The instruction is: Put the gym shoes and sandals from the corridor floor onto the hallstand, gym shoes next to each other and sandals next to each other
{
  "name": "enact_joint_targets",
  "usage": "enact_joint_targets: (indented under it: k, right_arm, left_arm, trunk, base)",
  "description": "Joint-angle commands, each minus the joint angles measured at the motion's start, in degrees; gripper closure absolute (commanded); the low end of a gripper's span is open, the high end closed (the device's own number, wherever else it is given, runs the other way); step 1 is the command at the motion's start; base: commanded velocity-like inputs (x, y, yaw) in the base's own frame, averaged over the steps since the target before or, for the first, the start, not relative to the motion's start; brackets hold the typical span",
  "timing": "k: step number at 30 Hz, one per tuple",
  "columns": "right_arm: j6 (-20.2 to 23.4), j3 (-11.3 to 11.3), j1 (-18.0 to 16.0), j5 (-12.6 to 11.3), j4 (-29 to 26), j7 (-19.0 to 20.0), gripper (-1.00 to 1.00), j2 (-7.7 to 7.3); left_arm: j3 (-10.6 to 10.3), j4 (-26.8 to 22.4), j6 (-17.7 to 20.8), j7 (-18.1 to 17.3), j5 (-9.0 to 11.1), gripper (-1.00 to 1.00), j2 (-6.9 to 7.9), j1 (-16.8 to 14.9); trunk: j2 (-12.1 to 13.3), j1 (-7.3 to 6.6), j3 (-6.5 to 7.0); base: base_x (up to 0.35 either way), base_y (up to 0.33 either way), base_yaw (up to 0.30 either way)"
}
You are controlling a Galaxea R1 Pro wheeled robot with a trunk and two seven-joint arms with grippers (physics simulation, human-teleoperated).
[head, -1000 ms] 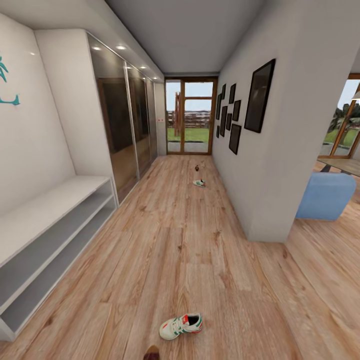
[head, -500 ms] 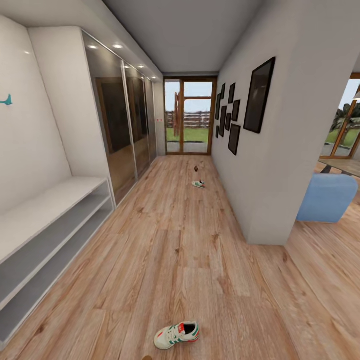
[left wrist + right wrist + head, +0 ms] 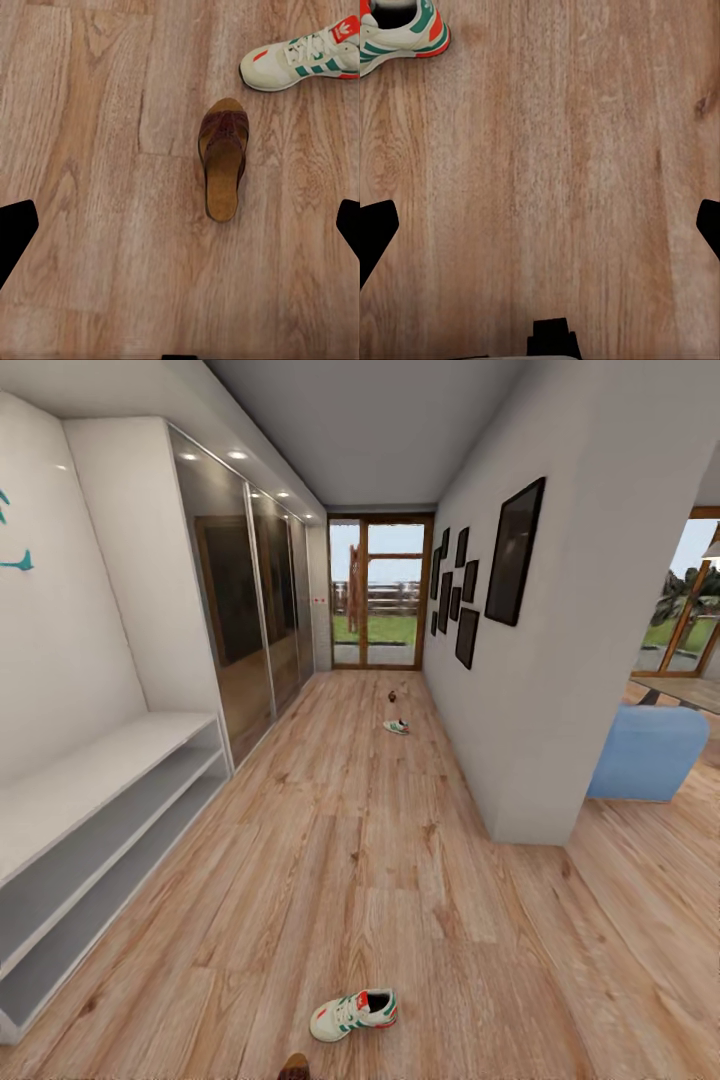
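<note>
The corridor floor (image 3: pixel 380 860) lay beneath both my arms, which pointed straight down. My left jaws (image 3: pixel 180 225) hung spread wide above a brown sandal (image 3: pixel 223 157), a gym shoe (image 3: pixel 304 58) just beyond it. My right jaws (image 3: pixel 540 225), equally wide, hovered over bare planks.

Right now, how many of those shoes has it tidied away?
None, by the look of it. One gym shoe and a brown sandal lie on the wood floor close by, and another gym shoe with a small dark item beside it sits far down the corridor. The left tool and right tool are open, holding nothing. All the picking up and racking is left.
</note>
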Motion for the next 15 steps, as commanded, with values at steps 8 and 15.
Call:
enact_joint_targets:
  k: [8, 15]
  right_arm:
    - [-0.21, 0.07, -0.03, -0.60, 0.00, -0.02, -1.00, -0.01]
    - [-0.36, 0.07, -0.03, -0.60, 0.00, -0.02, -1.00, -0.01]
  left_arm:
    - [0.01, 0.05, -0.18, -0.05, 0.27, -1.00, 0.01, -0.03]
    - [-0.01, 0.05, -0.18, -0.03, 0.29, -1.00, 0.01, -0.03]
  trunk:
    - [-0.03, -0.02, -0.06]
    - [-0.03, -0.02, -0.06]
  base:
    - [-0.042, 0.000, 0.000]
    - [-0.009, -0.001, 0.000]
